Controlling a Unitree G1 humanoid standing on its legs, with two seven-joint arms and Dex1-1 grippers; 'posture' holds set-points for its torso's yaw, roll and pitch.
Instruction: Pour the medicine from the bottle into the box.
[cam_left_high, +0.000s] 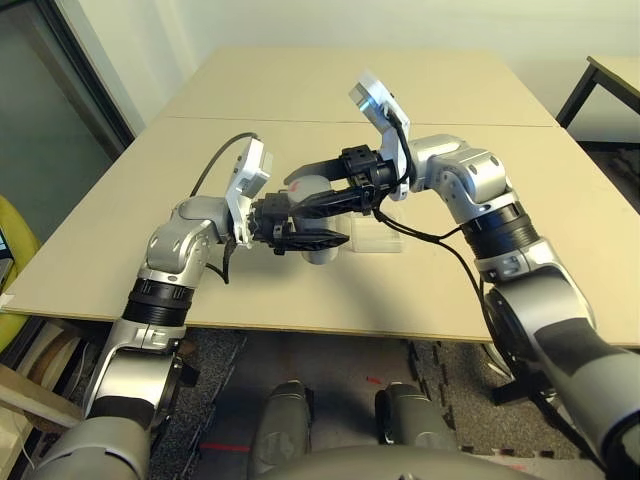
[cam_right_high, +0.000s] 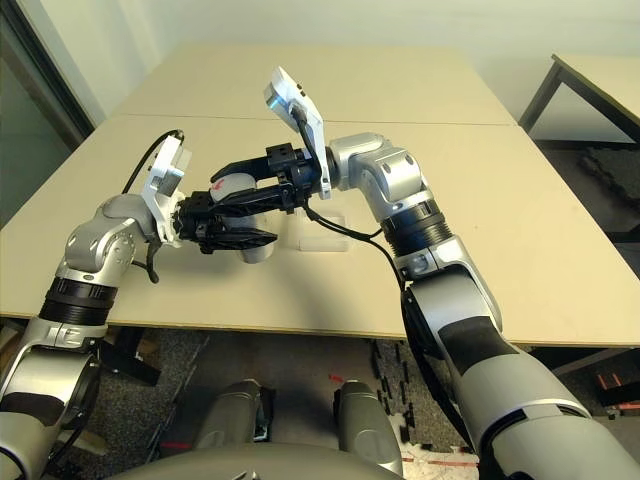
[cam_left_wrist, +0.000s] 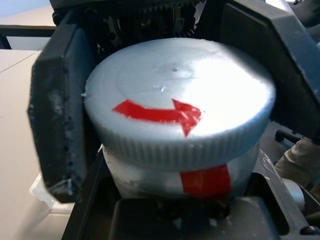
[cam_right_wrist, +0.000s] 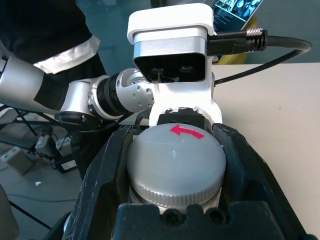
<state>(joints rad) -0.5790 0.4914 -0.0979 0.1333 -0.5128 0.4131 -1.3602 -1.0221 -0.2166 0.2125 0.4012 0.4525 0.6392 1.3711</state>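
Right wrist view: the grey-white plastic bottle (cam_left_wrist: 200, 180), raised above the table's middle, is clamped by the left gripper (cam_left_high: 300, 238), its ribbed grey cap (cam_right_wrist: 174, 165) pinched by the right gripper (cam_left_high: 325, 197), best twisted squarely.

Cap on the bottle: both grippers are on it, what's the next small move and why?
Probably twist the cap off with the right gripper, following its red arrow. The left gripper is shut on the bottle, the right is shut on the cap, and the box waits on the table; nothing can pour until it's open.
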